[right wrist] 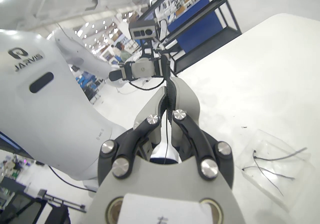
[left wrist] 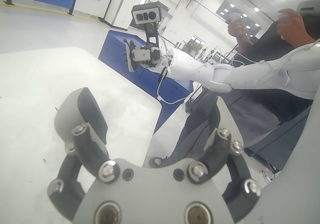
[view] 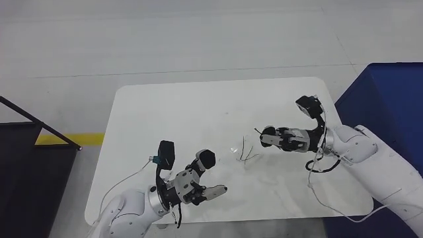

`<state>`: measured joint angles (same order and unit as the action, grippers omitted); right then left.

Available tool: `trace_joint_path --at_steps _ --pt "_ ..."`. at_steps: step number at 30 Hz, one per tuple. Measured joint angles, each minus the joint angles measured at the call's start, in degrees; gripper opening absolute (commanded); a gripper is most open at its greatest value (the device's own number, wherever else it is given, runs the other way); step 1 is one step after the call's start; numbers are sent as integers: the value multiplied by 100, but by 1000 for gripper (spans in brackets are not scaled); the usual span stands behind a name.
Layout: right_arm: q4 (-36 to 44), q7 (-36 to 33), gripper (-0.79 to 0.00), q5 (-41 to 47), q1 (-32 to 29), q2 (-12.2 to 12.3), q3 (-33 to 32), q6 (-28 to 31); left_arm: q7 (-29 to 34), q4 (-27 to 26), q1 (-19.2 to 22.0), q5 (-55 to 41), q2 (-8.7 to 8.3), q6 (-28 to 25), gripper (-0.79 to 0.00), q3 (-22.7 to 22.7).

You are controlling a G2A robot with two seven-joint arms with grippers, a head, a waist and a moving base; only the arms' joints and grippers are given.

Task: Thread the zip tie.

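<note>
While the white table point(view: 198, 106) fills the middle of the top view, both arms are over its lower half, one coming in from each side. A blue cabinet point(view: 390, 99) stands off the table's right edge.

Down at the lower left of the top view is the left gripper point(view: 211, 174), close to the table's near edge. It gapes wide with nothing in it, and in the left wrist view the grey fingers point(left wrist: 86, 109) stand far apart with the table's edge showing between them.

Across at centre right is the right gripper point(view: 264, 135), pointing left toward the table's middle. It is pinched tight on a thin black zip tie point(right wrist: 166, 140). In the right wrist view the strand runs straight down the slit between the two pressed fingers. In the top view a short tip pokes out just up and left of the fingertips.

Between the two grippers, nearer the right one, a clear tray point(right wrist: 295, 180) lies flat on the table. A few loose zip ties point(right wrist: 272, 158) lie inside it, dark and curved.
</note>
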<state>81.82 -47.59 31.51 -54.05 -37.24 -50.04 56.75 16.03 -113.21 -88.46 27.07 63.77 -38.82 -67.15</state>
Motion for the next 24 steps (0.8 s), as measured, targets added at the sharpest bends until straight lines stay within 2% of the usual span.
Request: trace_joint_path --at_steps 4,6,19,22,24 --pt "-122 -736 -785 1168 -183 190 -168 -742 0 0 0 0 0 0 0 0" --pt "-85 -894 -785 1622 -218 216 -220 -899 0 0 0 0 0 0 0 0" --pt "-42 -838 -785 1577 -251 198 -182 -923 73 10 -9 -15 -7 45 0 16" --pt "296 -993 -785 2084 -200 114 -94 -1335 500 -93 -48 290 -65 410 0 -253" --pt "508 -1316 -785 2037 70 92 -194 -1363 686 9 -153 344 -104 411 0 -435"
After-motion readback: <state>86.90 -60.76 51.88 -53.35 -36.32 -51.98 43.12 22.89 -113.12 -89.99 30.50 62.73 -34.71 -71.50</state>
